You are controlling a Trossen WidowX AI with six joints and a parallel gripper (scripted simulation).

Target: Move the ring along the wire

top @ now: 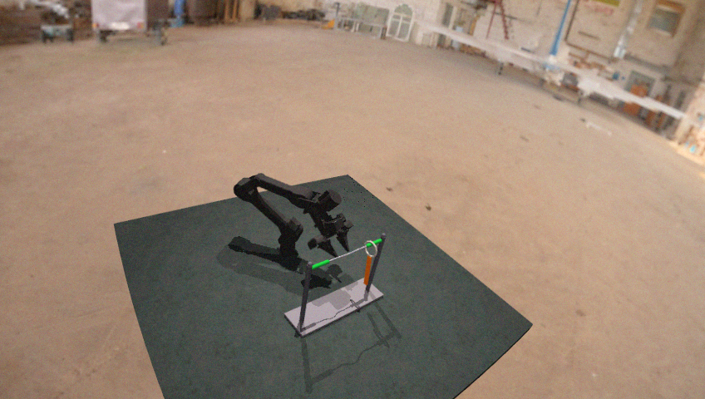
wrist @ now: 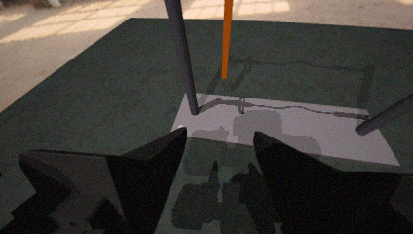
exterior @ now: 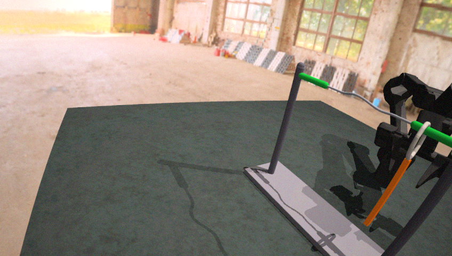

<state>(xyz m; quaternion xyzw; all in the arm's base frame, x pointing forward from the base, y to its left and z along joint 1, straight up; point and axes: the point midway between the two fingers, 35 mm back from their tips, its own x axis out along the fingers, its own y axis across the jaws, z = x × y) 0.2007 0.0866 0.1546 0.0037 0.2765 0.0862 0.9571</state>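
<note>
The ring [top: 376,251] [exterior: 411,154] hangs on the green wire part [top: 380,241] [exterior: 441,136] beside the right post [top: 377,262] in the top view. The wire passes through it. Its orange handle [top: 367,270] [exterior: 387,191] [wrist: 226,39] hangs down freely. My gripper [top: 342,253] [wrist: 220,134] is open with nothing between its fingers. It stands on the arm's side of the wire, apart from the handle, which is beyond the fingertips in the wrist view. The other green part [top: 320,264] [exterior: 314,80] is bare. The ring is out of the wrist view.
The thin grey wire [exterior: 385,112] runs between the green parts. The other post [top: 305,296] [exterior: 287,120] [wrist: 390,113] stands at the opposite end of the pale base [top: 321,311] [exterior: 295,183]. The dark green mat [top: 198,321] [exterior: 111,142] lies under everything.
</note>
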